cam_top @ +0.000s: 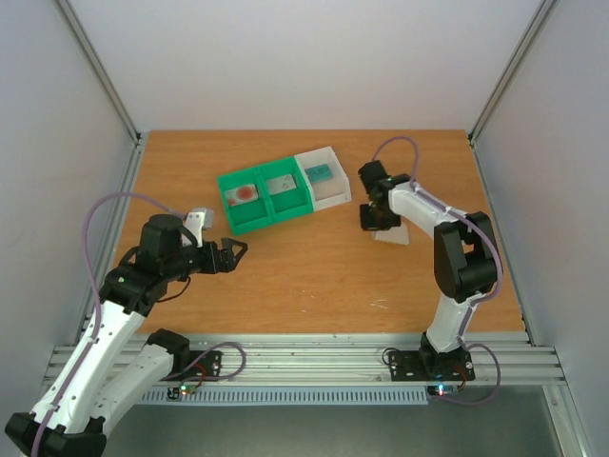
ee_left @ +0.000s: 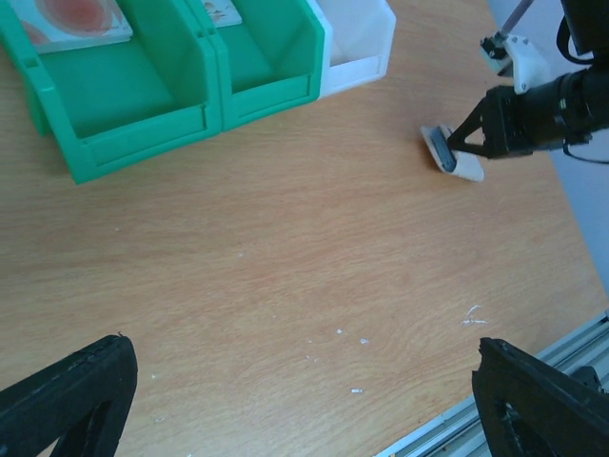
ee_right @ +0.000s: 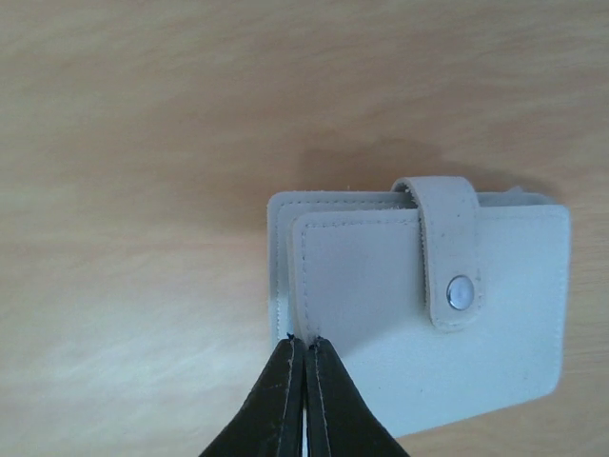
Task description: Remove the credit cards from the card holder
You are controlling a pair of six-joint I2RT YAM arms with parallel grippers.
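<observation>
The wooden table [cam_top: 314, 286] fills most of what I can see, with the two arms rising from its near edge. The left arm [cam_top: 114, 314] reaches in over the left side, and the left gripper [cam_top: 236, 253] hangs above bare wood with its fingers [ee_left: 67, 400] spread wide, holding nothing. The right arm [cam_top: 461, 257] bends down toward the far right of the table. A green tray [cam_top: 249, 221] with two compartments sits toward the middle back, and a white tray [cam_top: 331, 196] stands touching its right end. The card holder [ee_right: 400, 324] lies flat on the table at the right, near the white tray and well apart from the left gripper. It is pale beige, with its tab [ee_right: 440, 228] folded over the front and snapped shut. The right gripper [ee_right: 304, 347] has its fingers pressed together, the tips at the holder's near left edge. I cannot tell whether they pinch any of it. A white card with a red circle [cam_top: 245, 193] lies in the green tray's left compartment, a greyish card [cam_top: 284, 184] in the right one, and a teal card [cam_top: 318, 172] in the white tray. A small metal snap [ee_right: 461, 291] shines on the tab.
</observation>
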